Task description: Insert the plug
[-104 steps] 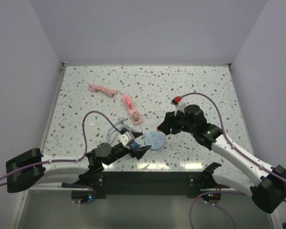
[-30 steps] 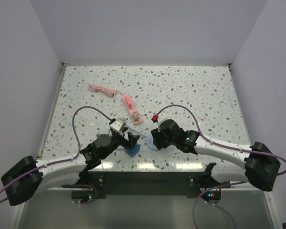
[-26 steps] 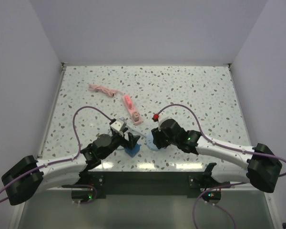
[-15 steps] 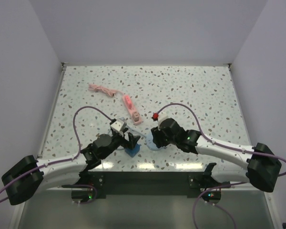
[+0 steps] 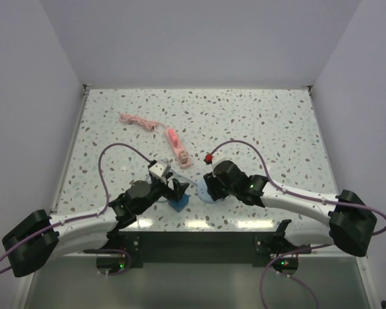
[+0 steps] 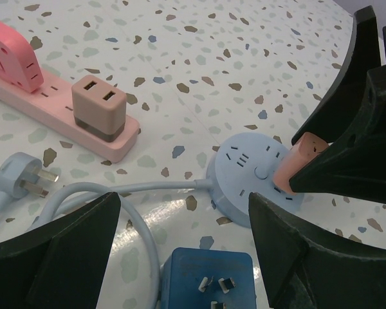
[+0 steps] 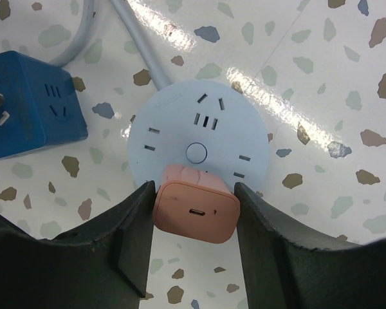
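Note:
A pink plug (image 7: 196, 212) stands on the near rim of the round light-blue socket hub (image 7: 206, 138). My right gripper (image 7: 194, 201) is shut on it, with a finger on each side. The plug (image 6: 294, 164) and hub (image 6: 248, 177) also show in the left wrist view, and the hub (image 5: 201, 192) shows in the top view under my right gripper (image 5: 211, 187). My left gripper (image 6: 183, 257) is open and empty, just above a blue cube adapter (image 6: 206, 283) lying prongs-up on the table.
A pink power strip (image 5: 177, 147) with a tan adapter (image 6: 100, 106) lies behind the hub. Its pink cable (image 5: 138, 121) is coiled at the far left. The hub's pale cord and white plug (image 6: 19, 183) lie left of the blue cube (image 5: 179, 203).
Since 3.5 s ago my right gripper has come down from the right onto the hub with the pink plug. My left gripper has shifted back-left. Over the last second nothing visibly moves.

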